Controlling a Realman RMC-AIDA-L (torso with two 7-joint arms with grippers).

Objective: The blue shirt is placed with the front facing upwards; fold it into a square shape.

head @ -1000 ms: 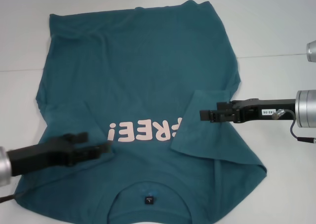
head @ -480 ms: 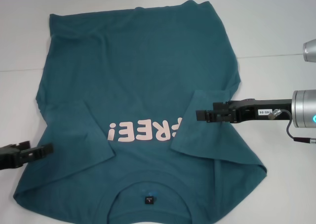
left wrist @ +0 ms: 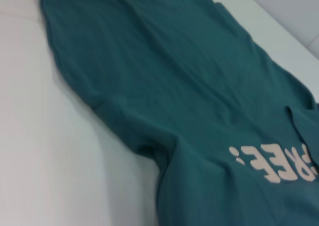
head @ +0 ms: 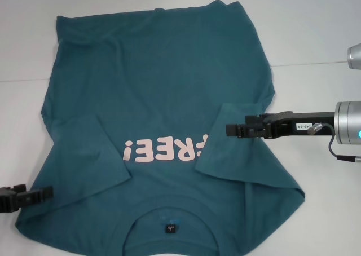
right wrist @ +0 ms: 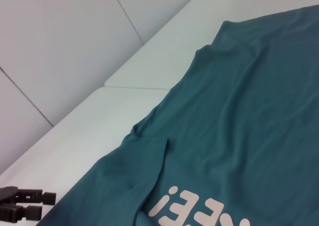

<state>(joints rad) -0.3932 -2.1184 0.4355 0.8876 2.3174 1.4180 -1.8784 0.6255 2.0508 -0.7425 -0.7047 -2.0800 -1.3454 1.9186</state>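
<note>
Change since earlier frames: the left gripper (head: 49, 192) has drawn back from the chest print to the lower left edge of the head view; the right gripper (head: 228, 129) has barely shifted over the folded right sleeve; the shirt lies as it did.
Blue shirt (head: 163, 98): spread front-up on the white table (head: 316, 30), filling the centre of the head view, collar toward the bottom edge, hem toward the top.
Lettering (head: 166, 149): pale pink, reads upside down in the head view, lower centre of the cloth; its right end is covered by the folded sleeve.
Label (head: 170, 229): small and black, inside the neckline at the bottom centre.
Right sleeve (head: 225, 149): folded inward over the chest, right of centre.
Left sleeve (head: 84, 149): also folded inward, lying flat at the left of the lettering.
Left gripper: low at the left edge, just beside the shirt's shoulder edge; fingers wide open, holding nothing; also seen in the bottom left corner of the right wrist view.
Right gripper: reaches in from the right at mid-height, tips above the folded sleeve; the fingers are wide open; from these views I cannot tell whether they touch the cloth.
Table seam (head: 316, 64): a thin line running across the surface at the right.
</note>
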